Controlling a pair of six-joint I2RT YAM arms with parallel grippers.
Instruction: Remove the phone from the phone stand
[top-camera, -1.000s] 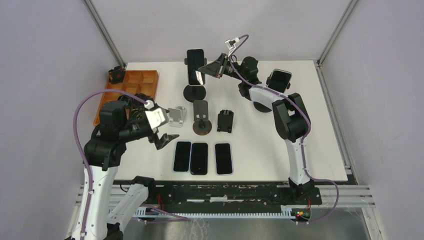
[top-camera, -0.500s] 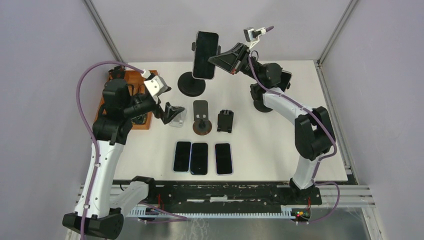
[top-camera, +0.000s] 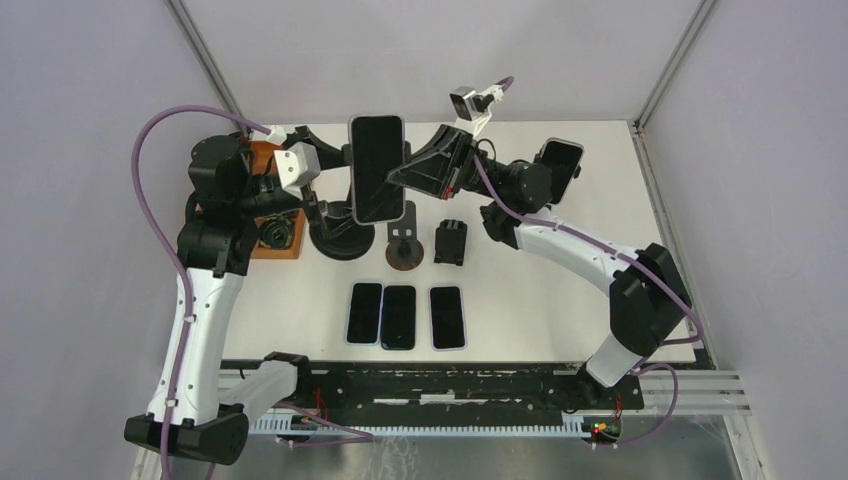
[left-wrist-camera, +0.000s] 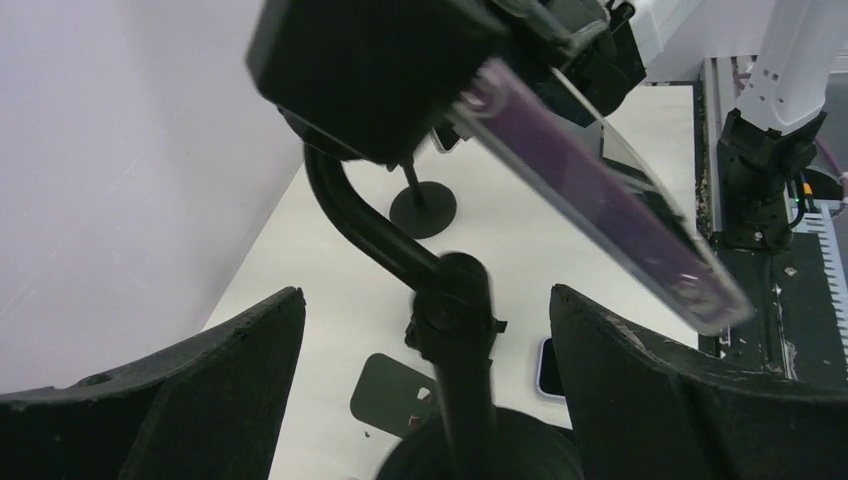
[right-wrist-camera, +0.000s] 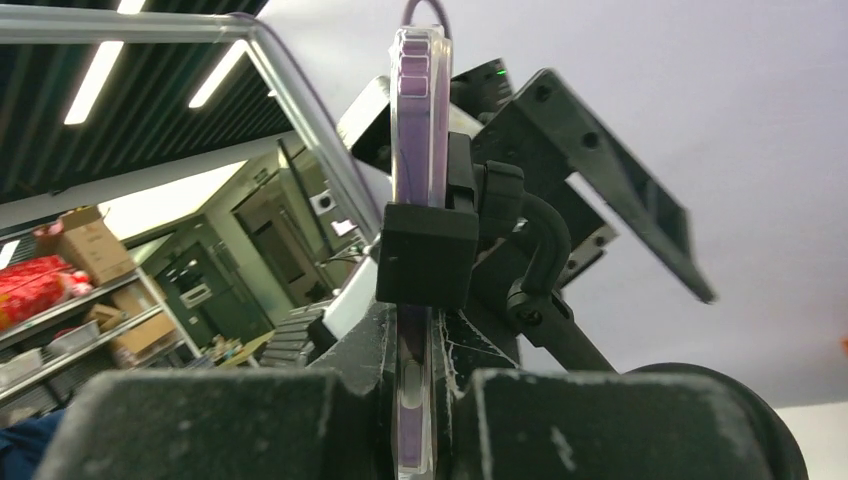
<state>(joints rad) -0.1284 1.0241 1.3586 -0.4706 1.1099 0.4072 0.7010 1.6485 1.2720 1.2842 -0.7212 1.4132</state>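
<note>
Phones counted: five in your top view.
Phone (top-camera: 377, 168): upright in the clamp of the phone stand (top-camera: 340, 238), left of mid-table.
Flat phones (top-camera: 398, 316): three in a row near the arm bases.
Rear phone (top-camera: 558, 160): one, on its own stand at back right.
Bare stands (top-camera: 403, 240): two, side by side mid-table.
Right gripper (top-camera: 398, 177): you have it clamped on the phone's edge.
Left gripper (left-wrist-camera: 425, 300): fingers spread wide, either side of the stand's neck, not touching it.

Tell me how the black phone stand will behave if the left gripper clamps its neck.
The phone stand looks rigid, but the knuckle in its neck may let the head swivel. Its wide round base hangs in the air, so it can't resist tipping. The thin neck could twist inside the left gripper.
</note>
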